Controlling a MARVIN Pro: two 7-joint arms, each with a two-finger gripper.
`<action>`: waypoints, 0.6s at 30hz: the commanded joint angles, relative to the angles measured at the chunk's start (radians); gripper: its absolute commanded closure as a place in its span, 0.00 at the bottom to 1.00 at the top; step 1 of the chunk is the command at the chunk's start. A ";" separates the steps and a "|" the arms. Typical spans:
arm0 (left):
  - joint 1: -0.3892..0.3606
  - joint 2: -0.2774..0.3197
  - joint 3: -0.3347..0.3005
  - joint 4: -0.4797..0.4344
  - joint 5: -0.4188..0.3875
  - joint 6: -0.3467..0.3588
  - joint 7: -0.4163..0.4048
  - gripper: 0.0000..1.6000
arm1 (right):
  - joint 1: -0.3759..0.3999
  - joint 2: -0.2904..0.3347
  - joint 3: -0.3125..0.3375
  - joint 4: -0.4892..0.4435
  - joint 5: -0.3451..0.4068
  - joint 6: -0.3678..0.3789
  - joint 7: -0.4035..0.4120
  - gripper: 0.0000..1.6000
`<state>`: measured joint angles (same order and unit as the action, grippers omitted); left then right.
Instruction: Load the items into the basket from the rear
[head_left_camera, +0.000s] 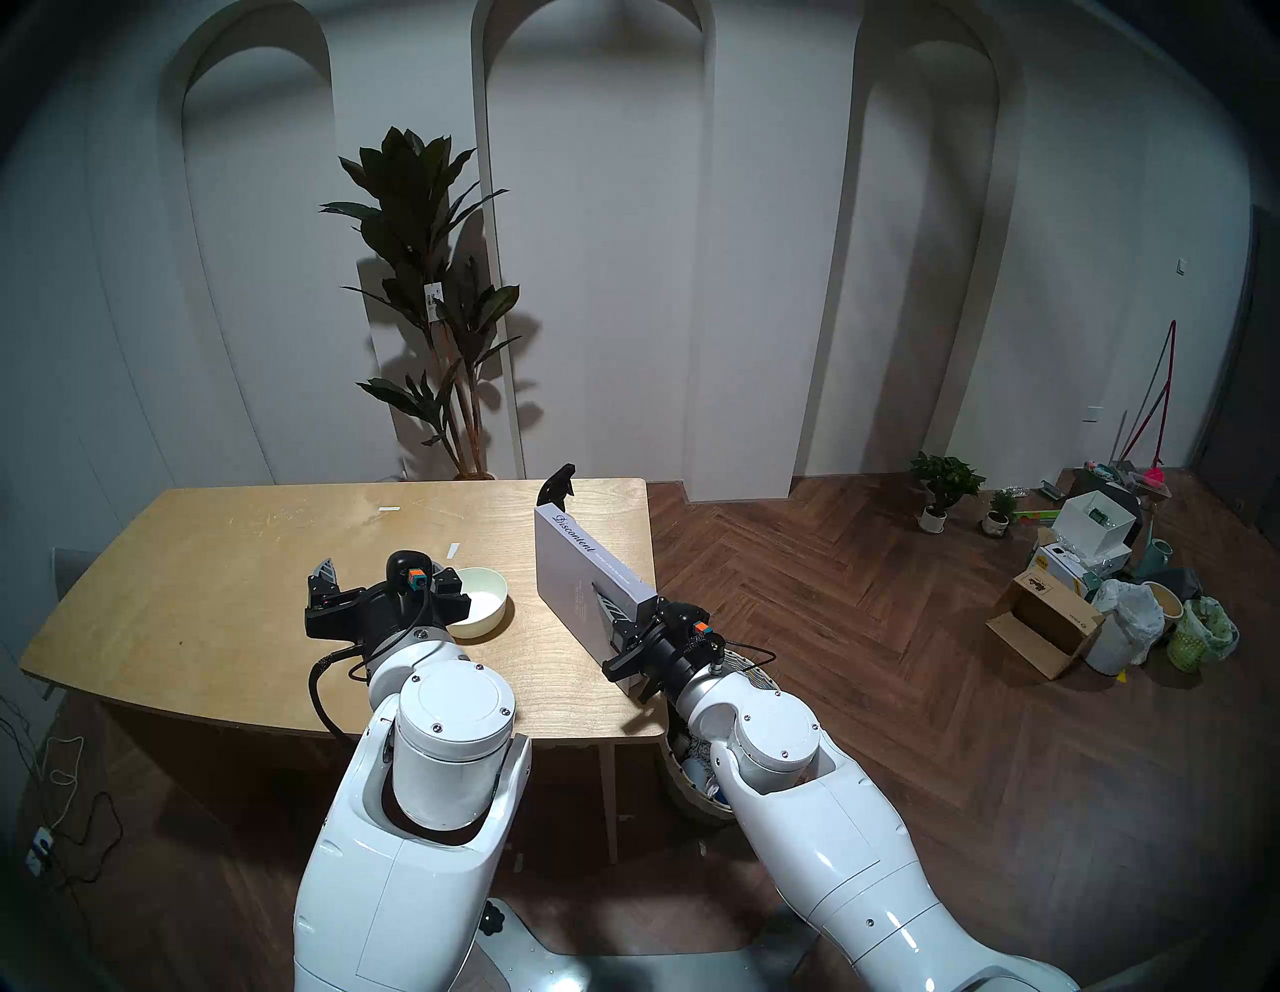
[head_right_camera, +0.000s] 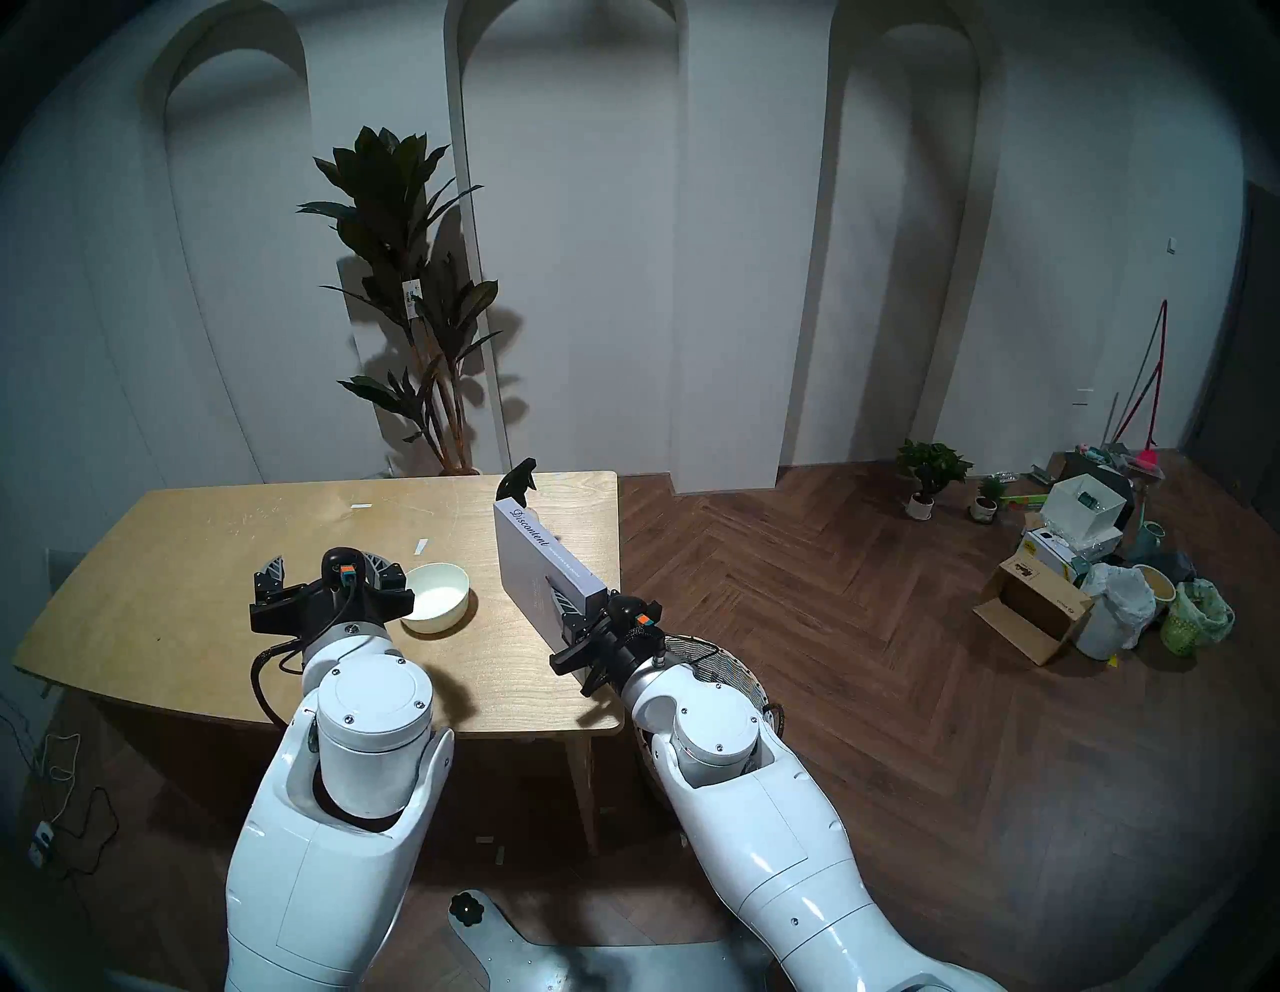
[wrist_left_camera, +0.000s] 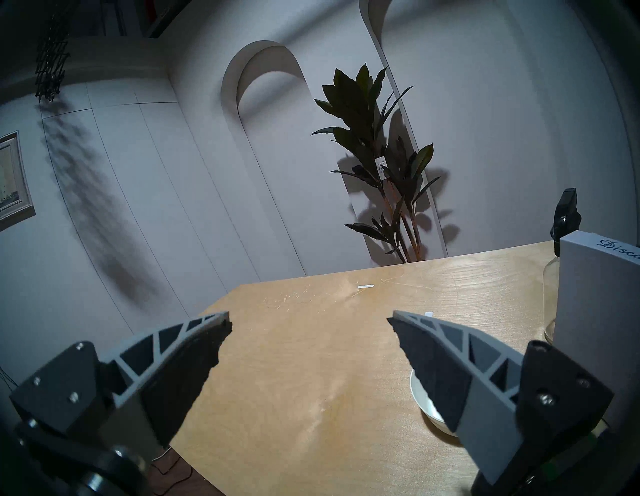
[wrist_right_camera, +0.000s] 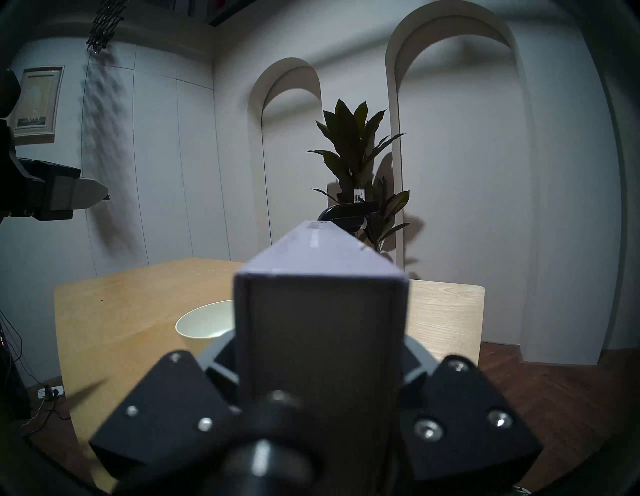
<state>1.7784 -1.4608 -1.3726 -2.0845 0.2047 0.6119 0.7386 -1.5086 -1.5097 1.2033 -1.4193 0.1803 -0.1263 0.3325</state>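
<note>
My right gripper is shut on the near end of the pale lavender "Discontent" box, holding it on edge over the right side of the table; the box fills the right wrist view. Behind the box stands the spray bottle; its black trigger head and part of its clear body show. The cream bowl sits upright mid-table. My left gripper is open and empty, just left of the bowl and above the table. The woven basket stands on the floor right of the table, mostly hidden under my right arm.
A tall potted plant stands behind the table. Cardboard boxes, bags and a small green mesh basket are piled on the floor far right. Small potted plants stand by the wall. Cables lie on the floor at left.
</note>
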 joint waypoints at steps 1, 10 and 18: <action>-0.021 -0.002 -0.001 -0.011 0.008 0.002 0.010 0.00 | -0.017 0.019 0.021 -0.116 0.043 0.031 0.031 1.00; -0.053 -0.022 -0.018 -0.004 0.028 0.011 0.071 0.00 | -0.071 0.077 0.101 -0.215 0.144 0.085 0.096 1.00; -0.089 -0.028 -0.025 0.008 0.033 0.017 0.084 0.00 | -0.129 0.175 0.215 -0.312 0.220 0.118 0.171 1.00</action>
<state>1.7365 -1.4857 -1.3989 -2.0737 0.2241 0.6279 0.8135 -1.6027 -1.4052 1.3424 -1.6402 0.3461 -0.0157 0.4610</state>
